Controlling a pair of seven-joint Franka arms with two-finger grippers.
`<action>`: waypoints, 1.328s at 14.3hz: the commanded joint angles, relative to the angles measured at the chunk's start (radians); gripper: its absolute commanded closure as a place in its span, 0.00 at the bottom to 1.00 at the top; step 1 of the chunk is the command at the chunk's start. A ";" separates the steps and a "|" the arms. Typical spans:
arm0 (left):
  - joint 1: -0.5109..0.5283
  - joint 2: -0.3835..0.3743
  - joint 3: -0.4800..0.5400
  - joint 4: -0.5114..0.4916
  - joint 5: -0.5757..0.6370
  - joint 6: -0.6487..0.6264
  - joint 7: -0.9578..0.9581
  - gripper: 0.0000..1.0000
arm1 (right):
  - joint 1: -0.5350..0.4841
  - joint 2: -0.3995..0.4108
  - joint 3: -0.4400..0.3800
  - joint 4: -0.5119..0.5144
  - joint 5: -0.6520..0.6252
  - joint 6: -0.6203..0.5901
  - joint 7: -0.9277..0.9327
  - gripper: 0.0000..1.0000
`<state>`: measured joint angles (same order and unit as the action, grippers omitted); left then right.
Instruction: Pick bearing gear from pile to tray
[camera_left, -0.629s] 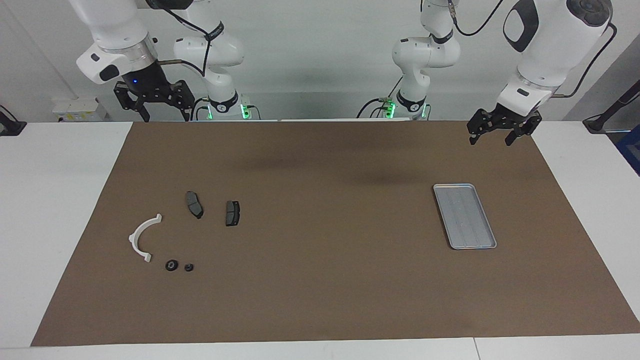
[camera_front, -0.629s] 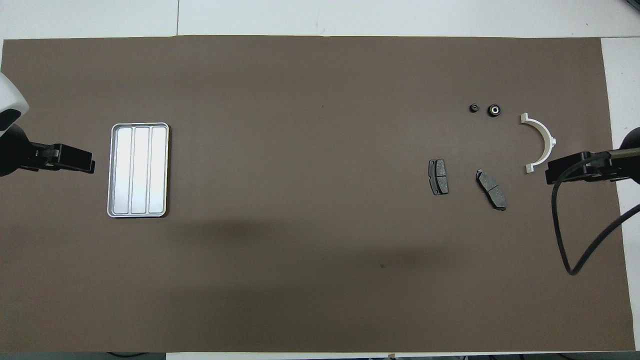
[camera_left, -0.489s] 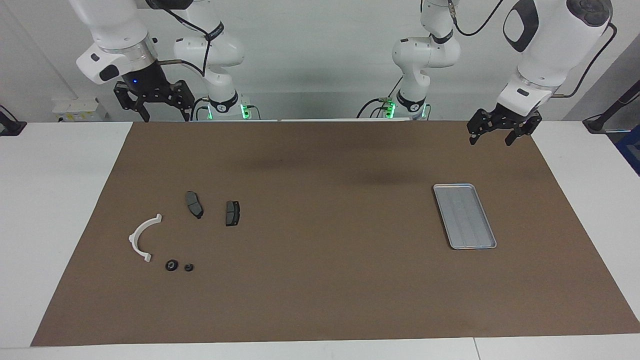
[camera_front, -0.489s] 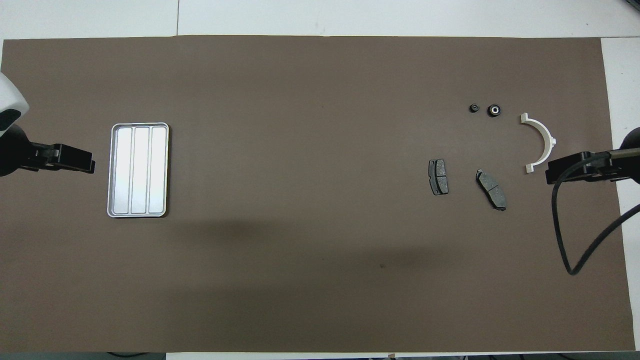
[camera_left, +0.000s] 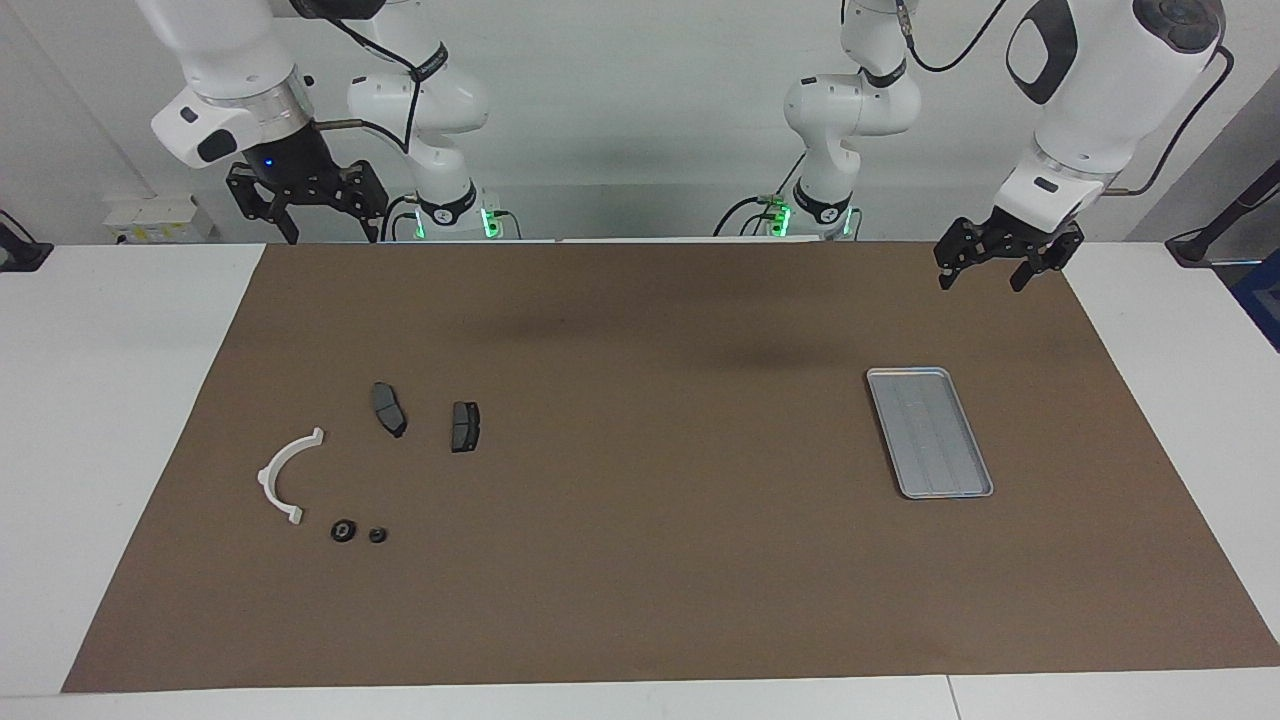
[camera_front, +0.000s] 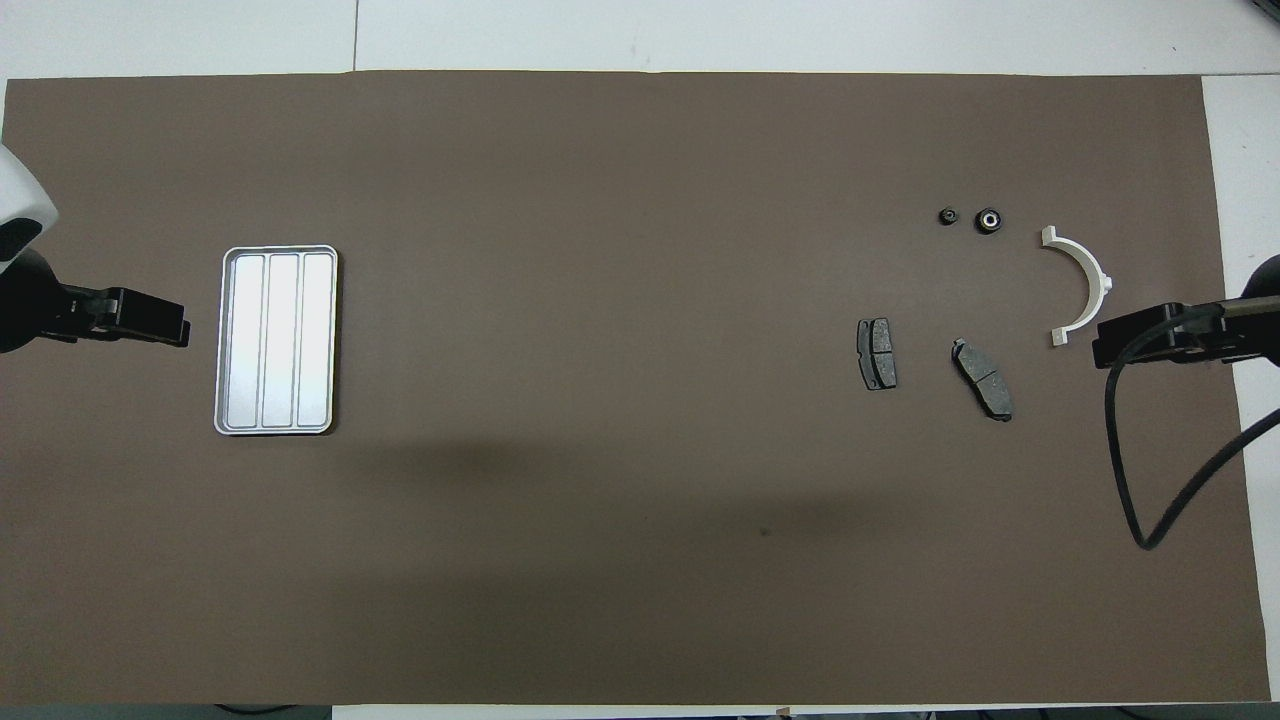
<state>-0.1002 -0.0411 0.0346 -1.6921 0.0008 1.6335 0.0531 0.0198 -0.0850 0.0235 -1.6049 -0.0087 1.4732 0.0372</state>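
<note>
The pile lies toward the right arm's end of the table. It holds a white curved bracket (camera_left: 285, 475) (camera_front: 1082, 282), two dark grey brake pads (camera_left: 388, 408) (camera_left: 464, 426) and two small black round pieces (camera_left: 344, 530) (camera_left: 377, 534). The larger round piece (camera_front: 988, 220) has a pale centre; the smaller one (camera_front: 947, 216) lies beside it. The silver ribbed tray (camera_left: 905, 373) (camera_front: 278, 249) lies empty toward the left arm's end. My right gripper (camera_left: 330, 238) (camera_front: 1100, 350) hangs open and empty, high over the mat's edge by its base. My left gripper (camera_left: 980, 283) (camera_front: 180, 330) hangs open and empty, high beside the tray.
A brown mat (camera_left: 640, 560) covers most of the white table. A black cable (camera_front: 1125, 470) loops down from the right arm. The round pieces lie farther from the robots than the bracket and the pads.
The right gripper has stayed put. The parts, the tray and the left gripper have not moved.
</note>
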 joint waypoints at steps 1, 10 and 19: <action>-0.007 -0.025 0.008 -0.029 -0.015 0.016 0.001 0.00 | -0.012 -0.016 0.003 -0.013 0.022 0.010 0.012 0.00; -0.007 -0.025 0.008 -0.029 -0.016 0.014 0.001 0.00 | -0.011 -0.018 0.003 -0.018 0.021 0.015 0.013 0.00; -0.007 -0.025 0.008 -0.029 -0.015 0.016 0.001 0.00 | -0.011 -0.010 0.003 -0.180 0.021 0.268 0.023 0.00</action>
<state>-0.1002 -0.0411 0.0346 -1.6921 0.0008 1.6335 0.0531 0.0197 -0.0842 0.0235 -1.7133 -0.0087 1.6687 0.0372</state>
